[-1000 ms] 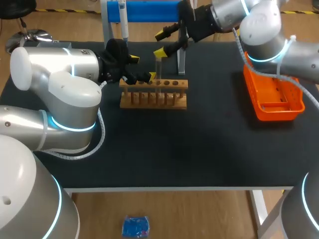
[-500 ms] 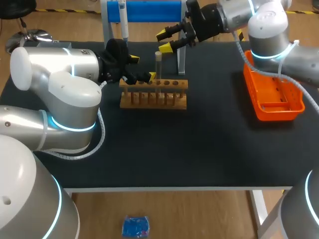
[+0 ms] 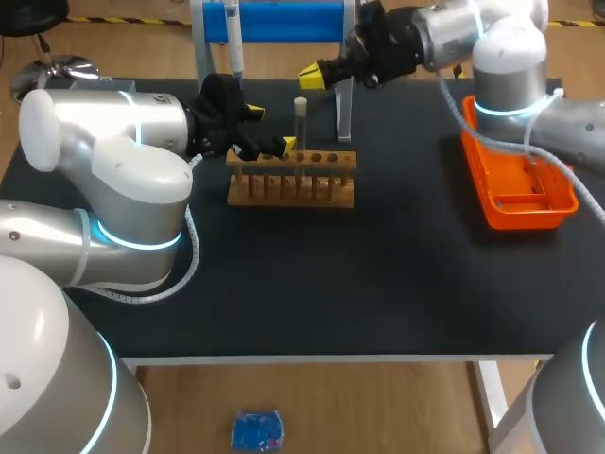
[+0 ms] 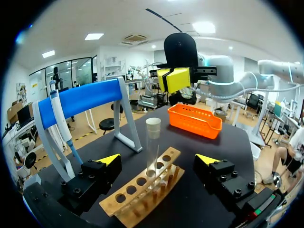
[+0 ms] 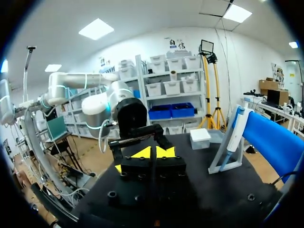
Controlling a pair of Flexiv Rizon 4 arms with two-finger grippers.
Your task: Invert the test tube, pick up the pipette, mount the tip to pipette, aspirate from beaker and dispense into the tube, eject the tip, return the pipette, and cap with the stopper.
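Treat the tube stage as done: test tube (image 3: 301, 121) upright in 1 hole of the wooden rack (image 3: 291, 180), upper middle of the head frame, pale top uppermost. Take the capping as the likely step in hand.

Leave the pipette (image 3: 233, 43) hanging at the left end of the blue stand (image 3: 284, 21), along the top edge of the frame, behind the rack. Note the right gripper (image 3: 315, 76) at top centre, near the stand's right leg, its 2 yellow tips pressed together on nothing. Keep those fingers together. Travel leftward, high enough to come over the tube's top without clipping it. Square both fingers to the stopper from above, then press it straight down into the tube. Keep the tube vertical throughout.

Leave the left gripper (image 4: 157, 159) where it sits, at the rack's left end: fingers wide apart, 1 on each side of the rack and tube, apparently touching neither. Avoid nudging the rack with it.

Ignore the orange basket (image 3: 558, 203) at right for now; well apart from the stand.
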